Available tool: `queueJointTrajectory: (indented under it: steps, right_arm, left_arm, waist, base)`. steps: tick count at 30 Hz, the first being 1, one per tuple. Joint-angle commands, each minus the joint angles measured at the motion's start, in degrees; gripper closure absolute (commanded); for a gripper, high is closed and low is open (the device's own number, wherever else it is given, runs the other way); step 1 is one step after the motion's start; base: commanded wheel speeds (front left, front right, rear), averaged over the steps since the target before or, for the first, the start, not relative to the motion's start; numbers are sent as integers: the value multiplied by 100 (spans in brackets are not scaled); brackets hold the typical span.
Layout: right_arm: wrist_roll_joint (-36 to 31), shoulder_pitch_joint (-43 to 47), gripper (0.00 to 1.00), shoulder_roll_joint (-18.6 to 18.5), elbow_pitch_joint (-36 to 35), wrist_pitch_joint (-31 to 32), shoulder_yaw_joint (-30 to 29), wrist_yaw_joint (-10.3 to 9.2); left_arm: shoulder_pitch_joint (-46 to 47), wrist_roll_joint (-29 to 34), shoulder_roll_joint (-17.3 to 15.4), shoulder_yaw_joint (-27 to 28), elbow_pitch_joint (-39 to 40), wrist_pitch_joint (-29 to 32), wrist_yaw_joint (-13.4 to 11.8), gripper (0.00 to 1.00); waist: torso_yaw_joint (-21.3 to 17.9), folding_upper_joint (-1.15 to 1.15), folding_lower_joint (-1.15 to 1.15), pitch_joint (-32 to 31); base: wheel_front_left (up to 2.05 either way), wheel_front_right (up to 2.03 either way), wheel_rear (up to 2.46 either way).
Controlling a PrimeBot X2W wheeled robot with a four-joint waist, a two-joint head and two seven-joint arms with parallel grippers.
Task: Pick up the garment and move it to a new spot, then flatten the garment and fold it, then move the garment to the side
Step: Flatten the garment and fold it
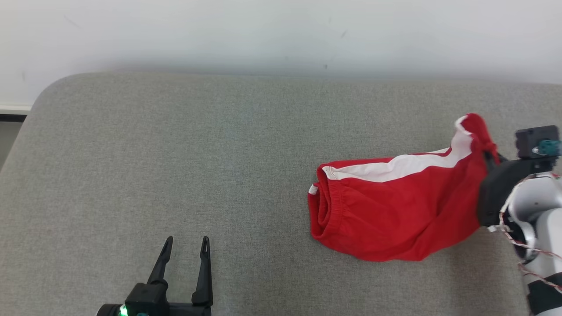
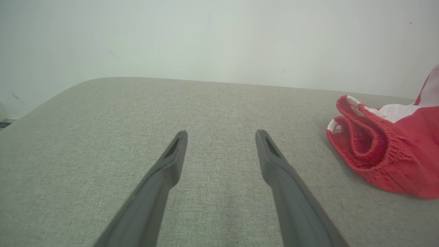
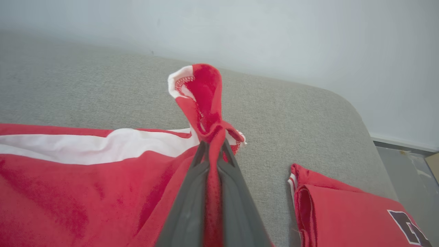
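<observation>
Grey table (image 1: 175,153) bears red garment (image 1: 395,210), corner pinched in right gripper (image 3: 214,146), fingertips half-buried.

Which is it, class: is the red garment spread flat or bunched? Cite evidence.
Bunched: the red garment sags in folds, one corner pinched up by the right gripper.

You have bright, even, diffuse light; the white wall (image 1: 281,35) looks washed out. Only a faint, soft shadow edges the garment (image 1: 395,210). Your right wrist view softens the far surface (image 3: 51,68).
</observation>
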State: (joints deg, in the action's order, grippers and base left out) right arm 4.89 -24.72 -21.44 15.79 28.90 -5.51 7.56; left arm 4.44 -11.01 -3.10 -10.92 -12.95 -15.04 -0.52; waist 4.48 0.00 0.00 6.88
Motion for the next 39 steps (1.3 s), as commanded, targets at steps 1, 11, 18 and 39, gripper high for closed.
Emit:
queueJointTrajectory:
  steps: [1,11,18,39]
  right_arm:
    - [77,56,100,90,-74,48,62,-13]
    - [258,-131,100,571,-300,283,998,-14]
    - [442,-319,100,876,12,222,1801,-14]
    - [1680,-217,0,1037,-406,-74,2307,-14]
  left_arm:
    - [-88,-25,14,16,-19,-15,1,0]
    - [-158,-71,21,1,-69,-15,45,0]
    - [-199,-102,24,3,-68,-15,48,0]
    - [-132,-155,25,4,-57,-15,-30,0]
  waist:
    - [11,0,0,-26]
    - [133,0,0,-135]
    - [224,0,0,-132]
    - [133,0,0,-114]
  base:
    - [0,0,0]
    - [0,0,0]
    - [0,0,0]
    - [0,0,0]
